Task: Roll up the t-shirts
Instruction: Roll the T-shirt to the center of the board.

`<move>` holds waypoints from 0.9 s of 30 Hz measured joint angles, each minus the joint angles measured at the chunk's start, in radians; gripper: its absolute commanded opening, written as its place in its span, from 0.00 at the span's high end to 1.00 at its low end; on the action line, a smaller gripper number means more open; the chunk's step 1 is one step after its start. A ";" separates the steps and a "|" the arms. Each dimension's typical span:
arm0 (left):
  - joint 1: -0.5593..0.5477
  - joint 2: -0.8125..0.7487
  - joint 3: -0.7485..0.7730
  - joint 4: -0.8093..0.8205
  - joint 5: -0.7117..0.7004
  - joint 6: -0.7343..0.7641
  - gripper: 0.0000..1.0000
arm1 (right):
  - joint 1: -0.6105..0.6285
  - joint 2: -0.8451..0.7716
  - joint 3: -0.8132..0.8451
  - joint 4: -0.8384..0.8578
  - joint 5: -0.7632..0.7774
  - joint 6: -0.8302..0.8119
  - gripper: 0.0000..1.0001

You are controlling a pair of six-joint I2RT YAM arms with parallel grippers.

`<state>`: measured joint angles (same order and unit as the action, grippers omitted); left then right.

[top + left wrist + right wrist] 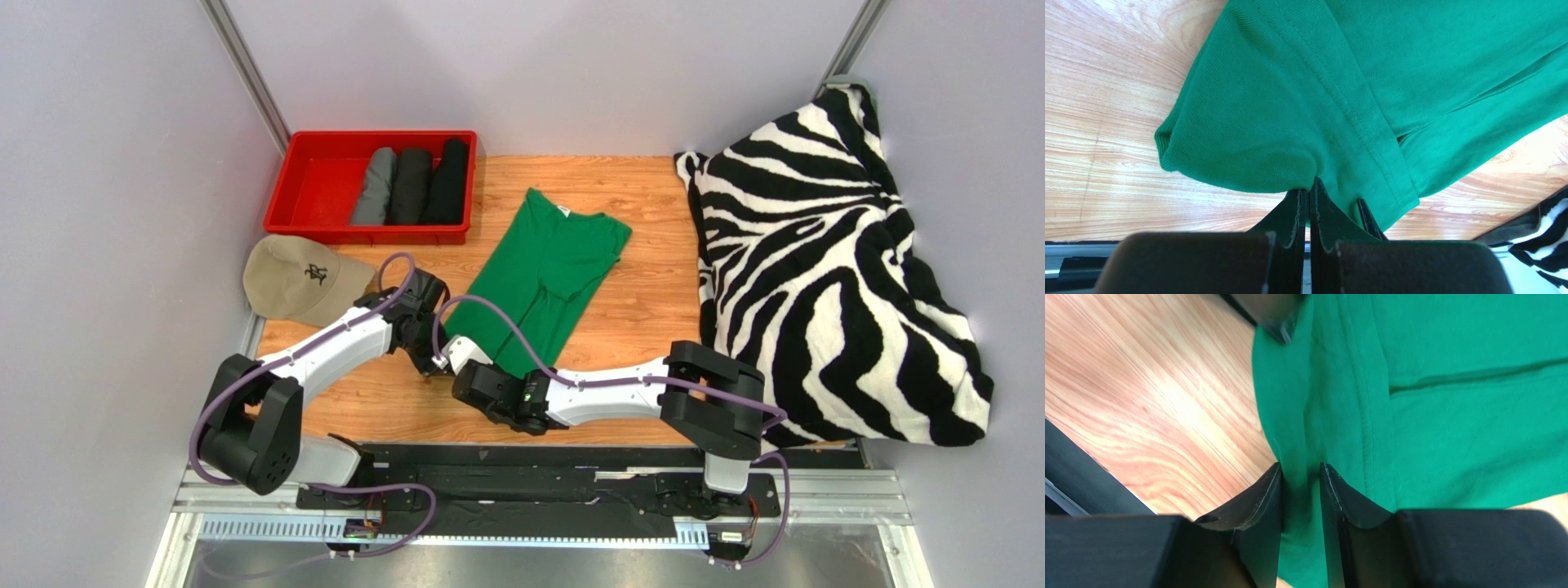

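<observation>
Top external shows the green t-shirt (546,276) folded narrow, left pincer (1310,187) grasping its near hem and right pincer part open around it

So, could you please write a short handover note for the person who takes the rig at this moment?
Left gripper: shut on the near edge of the green t-shirt.
Right gripper: fingers on both sides of the same edge; grip not certain.
Done: one grey roll and two black rolls lie in the red bin.
To do: the green one lies on the table, not yet rolled.
</observation>
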<state>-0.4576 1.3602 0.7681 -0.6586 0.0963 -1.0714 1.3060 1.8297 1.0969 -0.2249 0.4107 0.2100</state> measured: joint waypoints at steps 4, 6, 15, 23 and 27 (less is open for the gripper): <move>0.000 0.009 0.012 -0.006 0.002 0.005 1.00 | 0.000 -0.025 -0.038 -0.003 -0.011 0.016 0.69; 0.002 0.014 0.016 -0.007 0.003 0.006 1.00 | 0.000 -0.054 -0.060 -0.010 -0.017 0.028 0.68; 0.003 0.032 0.032 -0.014 0.005 0.019 1.00 | 0.000 -0.145 -0.127 -0.027 -0.043 0.074 0.68; 0.006 0.043 0.047 -0.023 0.008 0.032 0.99 | -0.018 -0.151 -0.178 -0.019 -0.122 0.108 0.70; 0.006 0.045 0.055 -0.032 0.002 0.047 0.97 | -0.079 -0.183 -0.210 0.002 -0.206 0.135 0.70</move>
<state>-0.4511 1.4055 0.8230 -0.6910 0.0978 -1.0248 1.2270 1.6470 0.8867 -0.2226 0.2043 0.3447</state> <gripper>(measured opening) 0.022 0.301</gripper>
